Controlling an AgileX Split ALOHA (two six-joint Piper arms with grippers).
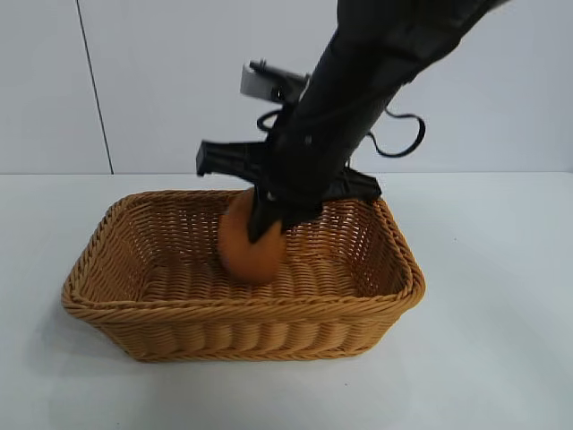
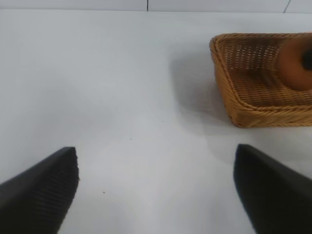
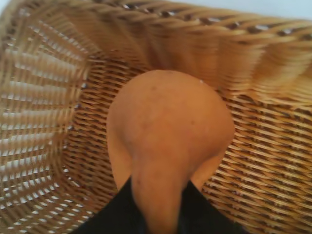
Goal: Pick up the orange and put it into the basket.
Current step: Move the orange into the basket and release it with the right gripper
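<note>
Only our left wrist view shows the left tool (image 2: 155, 187) spread wide over bare worktop (image 2: 122, 97). Right tool (image 1: 267, 224) grips the orange (image 1: 249, 251) inside the basket (image 1: 242, 309).

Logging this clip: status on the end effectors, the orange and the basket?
Right end effector gripping the orange, low inside the basket. Left end effector open, over bare table beside the basket. Nothing in the way.
</note>
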